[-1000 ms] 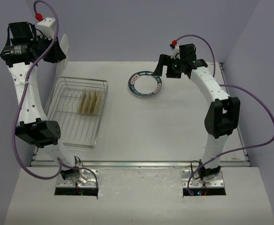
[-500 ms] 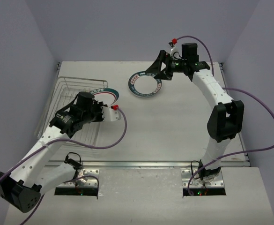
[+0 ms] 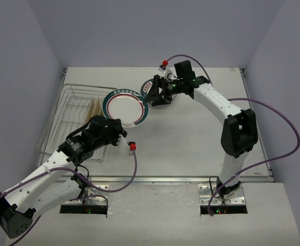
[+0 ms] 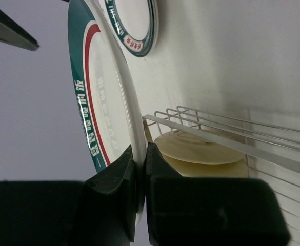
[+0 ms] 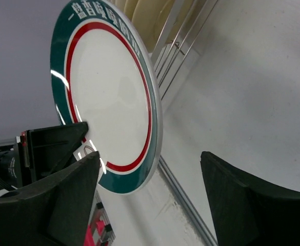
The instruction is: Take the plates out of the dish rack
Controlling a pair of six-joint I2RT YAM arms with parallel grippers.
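Note:
My left gripper (image 3: 120, 127) is shut on the lower edge of a white plate (image 3: 125, 107) with a teal rim and red ring, held tilted above the right side of the dish rack (image 3: 70, 113). In the left wrist view the fingers (image 4: 141, 164) pinch this plate (image 4: 101, 97) edge-on. My right gripper (image 3: 152, 96) is open beside the plate's right rim, not touching it. In the right wrist view the plate (image 5: 108, 97) is just ahead of the open gripper (image 5: 150, 200). Tan plates (image 3: 94, 108) stand in the rack.
A second teal-rimmed plate (image 3: 146, 87) lies flat on the table behind my right gripper, and also shows in the left wrist view (image 4: 134, 25). The rack's raised wire rim (image 4: 216, 123) runs below the held plate. Purple walls enclose the table.
My left gripper has carried the plate down and to the right, off the rack. My right gripper has moved left from above the table plate towards the held plate.

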